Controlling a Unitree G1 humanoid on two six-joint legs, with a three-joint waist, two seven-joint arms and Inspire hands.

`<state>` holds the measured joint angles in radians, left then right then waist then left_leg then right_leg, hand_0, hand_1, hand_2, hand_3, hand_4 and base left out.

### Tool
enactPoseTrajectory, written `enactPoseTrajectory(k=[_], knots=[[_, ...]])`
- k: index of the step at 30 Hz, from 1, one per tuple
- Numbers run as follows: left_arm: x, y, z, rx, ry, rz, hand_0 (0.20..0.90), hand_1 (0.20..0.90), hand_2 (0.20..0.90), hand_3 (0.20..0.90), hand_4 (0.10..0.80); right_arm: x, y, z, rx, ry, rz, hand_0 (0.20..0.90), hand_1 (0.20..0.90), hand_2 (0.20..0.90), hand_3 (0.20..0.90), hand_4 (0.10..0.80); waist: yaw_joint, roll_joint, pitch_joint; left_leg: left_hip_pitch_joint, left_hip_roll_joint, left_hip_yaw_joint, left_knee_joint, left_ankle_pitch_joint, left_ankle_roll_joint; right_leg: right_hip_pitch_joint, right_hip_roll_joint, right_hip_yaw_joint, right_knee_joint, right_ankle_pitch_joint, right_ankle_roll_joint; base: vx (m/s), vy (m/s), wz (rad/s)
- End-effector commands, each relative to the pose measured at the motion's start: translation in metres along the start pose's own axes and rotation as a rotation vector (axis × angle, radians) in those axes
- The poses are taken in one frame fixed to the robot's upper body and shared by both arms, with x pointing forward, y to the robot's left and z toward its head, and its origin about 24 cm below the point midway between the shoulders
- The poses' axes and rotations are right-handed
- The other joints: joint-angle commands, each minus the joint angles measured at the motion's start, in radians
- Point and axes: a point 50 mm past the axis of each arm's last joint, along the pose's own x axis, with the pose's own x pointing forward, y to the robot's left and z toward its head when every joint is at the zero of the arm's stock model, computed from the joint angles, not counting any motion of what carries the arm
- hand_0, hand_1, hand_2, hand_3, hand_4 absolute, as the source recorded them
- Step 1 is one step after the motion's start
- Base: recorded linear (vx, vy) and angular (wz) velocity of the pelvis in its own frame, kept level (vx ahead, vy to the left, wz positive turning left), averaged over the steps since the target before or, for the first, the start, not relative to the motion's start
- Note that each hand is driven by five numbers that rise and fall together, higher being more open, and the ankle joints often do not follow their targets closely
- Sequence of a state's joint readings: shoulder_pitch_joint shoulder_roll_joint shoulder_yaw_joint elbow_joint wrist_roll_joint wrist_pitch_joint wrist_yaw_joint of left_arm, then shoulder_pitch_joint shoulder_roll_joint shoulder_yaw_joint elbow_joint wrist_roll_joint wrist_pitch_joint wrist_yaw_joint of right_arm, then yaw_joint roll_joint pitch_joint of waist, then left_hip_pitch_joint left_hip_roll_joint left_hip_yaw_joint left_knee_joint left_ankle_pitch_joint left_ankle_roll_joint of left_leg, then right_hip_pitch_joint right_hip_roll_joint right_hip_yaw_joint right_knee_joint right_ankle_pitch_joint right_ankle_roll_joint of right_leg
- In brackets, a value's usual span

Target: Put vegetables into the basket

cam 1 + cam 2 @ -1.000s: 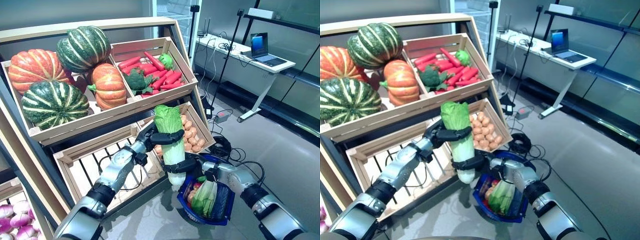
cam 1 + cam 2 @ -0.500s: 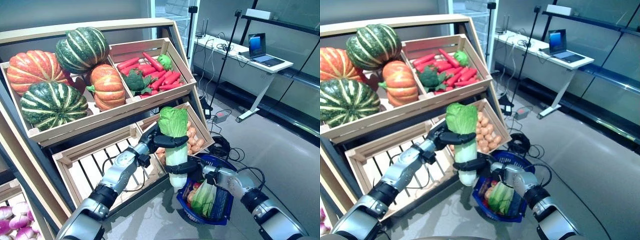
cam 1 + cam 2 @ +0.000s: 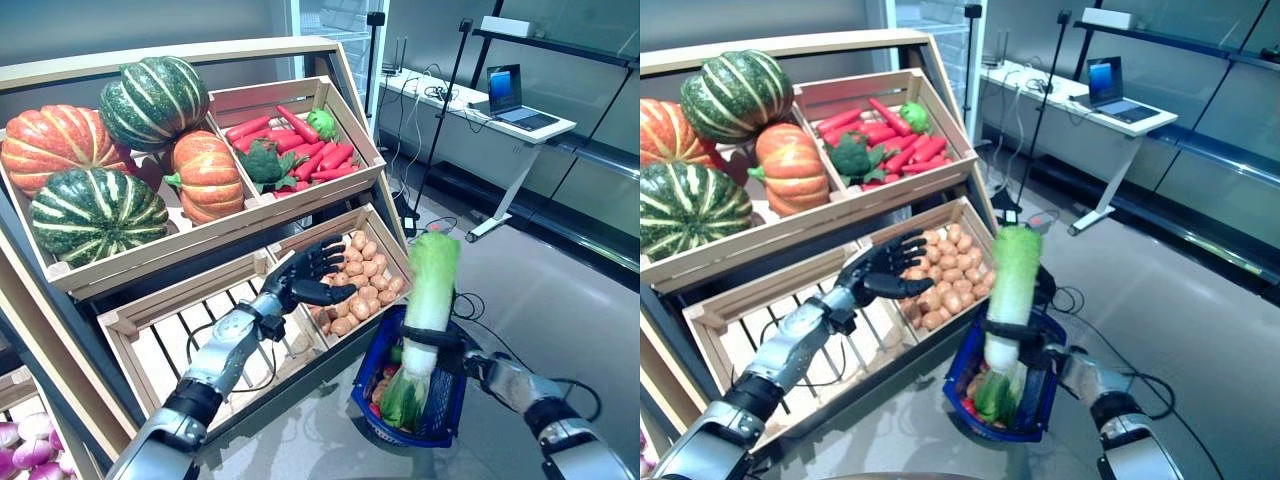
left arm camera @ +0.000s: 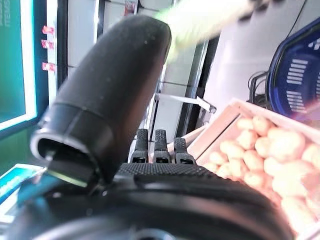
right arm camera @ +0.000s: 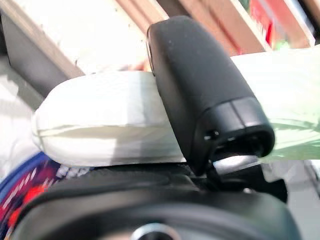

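My right hand [image 3: 437,343] is shut on a long napa cabbage [image 3: 432,285] near its white base. It holds the cabbage upright over the blue basket [image 3: 400,435] on the floor. The right wrist view shows the thumb [image 5: 200,85] across the white base [image 5: 100,125]. A green leafy vegetable [image 3: 402,400] and small red pieces [image 3: 388,372] lie in the basket. My left hand [image 3: 310,275] is open and empty, its fingers spread above the crate of potatoes [image 3: 365,285], apart from the cabbage. The left wrist view shows its straight fingers [image 4: 157,145].
The wooden stand [image 3: 200,245] fills the left, with a slatted lower crate [image 3: 180,340] beside the potatoes. A desk with a laptop [image 3: 505,90] stands at the back right. Cables [image 3: 440,230] lie on the grey floor behind the basket.
My left hand let go of the cabbage and opened over the potato crate. My right hand carried the cabbage to the right, over the basket.
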<state>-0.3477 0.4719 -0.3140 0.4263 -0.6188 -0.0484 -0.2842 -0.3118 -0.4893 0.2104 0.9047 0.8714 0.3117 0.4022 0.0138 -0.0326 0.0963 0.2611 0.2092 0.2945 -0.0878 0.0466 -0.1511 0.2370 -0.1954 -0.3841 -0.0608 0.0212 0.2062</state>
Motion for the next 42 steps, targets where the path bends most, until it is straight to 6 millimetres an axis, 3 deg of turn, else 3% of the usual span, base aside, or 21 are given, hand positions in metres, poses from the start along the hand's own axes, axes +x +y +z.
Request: enactPoseTrajectory(k=[1, 4, 6, 9, 10, 13, 26, 32, 33, 34, 42], knots=[[0.008, 0.018, 0.047, 0.052, -0.199, 0.042, 0.9, 0.9, 0.9, 0.9, 0.8, -0.006, 0.007, 0.065, -0.012, -0.259, 0.022, 0.3, 0.3, 0.3, 0.3, 0.4, 0.002, 0.016, -0.018, -0.014, -0.019, -0.032, 0.001, -0.03, 0.024, 0.002, 0.007, -0.005, 0.036, -0.019, -0.057, 0.034, -0.028, -0.15], [0.006, 0.025, 0.049, 0.062, -0.209, 0.083, 0.9, 0.9, 0.9, 0.9, 0.8, -0.013, -0.01, 0.068, 0.018, -0.279, -0.056, 0.3, 0.3, 0.3, 0.3, 0.4, 0.003, 0.023, 0.004, -0.021, -0.019, -0.032, 0.002, -0.026, 0.021, -0.018, 0.008, -0.005, 0.062, -0.034, -0.06, -0.043, -0.024, -0.12], [0.01, 0.03, 0.063, 0.076, -0.263, 0.109, 0.9, 0.9, 0.9, 0.9, 0.8, -0.014, -0.008, 0.086, 0.024, -0.328, -0.088, 0.3, 0.3, 0.3, 0.3, 0.4, 0.006, 0.03, 0.05, -0.072, -0.013, -0.039, 0.045, -0.027, 0.012, -0.08, -0.001, 0.005, 0.123, -0.056, -0.069, -0.32, -0.038, -0.1], [0.02, 0.041, 0.107, 0.099, -0.398, 0.127, 0.9, 0.9, 0.9, 0.9, 0.8, -0.023, -0.004, 0.13, 0.035, -0.452, -0.108, 0.3, 0.3, 0.3, 0.3, 0.4, 0.008, 0.043, 0.163, -0.216, 0.005, -0.073, 0.163, -0.046, -0.006, -0.225, -0.031, 0.014, 0.254, -0.092, -0.079, -0.511, -0.024, -0.07], [0.023, 0.045, 0.127, 0.109, -0.461, 0.136, 0.9, 0.9, 0.9, 0.9, 0.8, -0.031, 0.0, 0.154, 0.041, -0.517, -0.112, 0.3, 0.3, 0.3, 0.3, 0.4, 0.005, 0.049, 0.229, -0.295, 0.016, -0.086, 0.231, -0.056, -0.013, -0.31, -0.052, 0.027, 0.334, -0.1, -0.077, -0.421, -0.01, 0.07], [0.024, 0.047, 0.144, 0.101, -0.517, 0.156, 0.9, 0.9, 0.9, 0.9, 0.8, -0.037, 0.005, 0.172, 0.042, -0.572, -0.123, 0.3, 0.3, 0.3, 0.3, 0.4, 0.005, 0.055, 0.293, -0.42, 0.038, -0.099, 0.365, -0.082, -0.014, -0.436, -0.097, 0.05, 0.476, -0.127, -0.081, -0.29, -0.001, 0.14], [0.013, 0.041, 0.163, -0.01, -0.634, 0.131, 0.9, 0.9, 0.9, 0.9, 0.8, -0.062, 0.023, 0.225, -0.024, -0.71, -0.16, 0.3, 0.3, 0.3, 0.3, 0.4, 0.041, 0.079, 0.413, -0.767, 0.066, -0.161, 0.757, -0.253, 0.0, -0.777, -0.214, 0.116, 0.908, -0.298, -0.088, -0.082, -0.014, 0.07], [0.012, 0.032, 0.158, -0.02, -0.634, 0.11, 0.9, 0.9, 0.9, 0.9, 0.8, -0.071, 0.033, 0.243, -0.034, -0.783, -0.169, 0.3, 0.3, 0.3, 0.3, 0.4, 0.049, 0.094, 0.424, -0.863, 0.077, -0.18, 0.858, -0.297, 0.006, -0.872, -0.227, 0.138, 1.002, -0.332, -0.097, -0.062, -0.015, 0.07], [0.012, 0.031, 0.158, -0.024, -0.632, 0.11, 0.9, 0.9, 0.9, 0.9, 0.8, -0.074, 0.035, 0.248, -0.035, -0.795, -0.173, 0.662, 0.662, 0.662, 0.662, 0.642, 0.05, 0.097, 0.424, -0.882, 0.078, -0.185, 0.875, -0.303, 0.005, -0.89, -0.229, 0.143, 1.017, -0.337, -0.098, -0.055, -0.01, 0.06], [0.013, 0.03, 0.158, -0.026, -0.633, 0.111, 0.9, 0.9, 0.9, 0.9, 0.8, -0.076, 0.036, 0.251, -0.037, -0.808, -0.176, 0.9, 0.9, 0.9, 0.9, 0.8, 0.05, 0.099, 0.424, -0.898, 0.079, -0.189, 0.889, -0.308, 0.005, -0.905, -0.231, 0.148, 1.03, -0.341, -0.098, -0.084, -0.012, 0.09], [0.012, 0.031, 0.158, -0.043, -0.637, 0.11, 0.9, 0.9, 0.9, 0.9, 0.8, -0.085, 0.045, 0.265, -0.053, -0.861, -0.179, 0.9, 0.9, 0.9, 0.9, 0.8, 0.05, 0.108, 0.424, -0.935, 0.082, -0.197, 0.935, -0.326, 0.012, -0.953, -0.233, 0.165, 1.078, -0.355, -0.103, -0.039, 0.009, 0.02]])
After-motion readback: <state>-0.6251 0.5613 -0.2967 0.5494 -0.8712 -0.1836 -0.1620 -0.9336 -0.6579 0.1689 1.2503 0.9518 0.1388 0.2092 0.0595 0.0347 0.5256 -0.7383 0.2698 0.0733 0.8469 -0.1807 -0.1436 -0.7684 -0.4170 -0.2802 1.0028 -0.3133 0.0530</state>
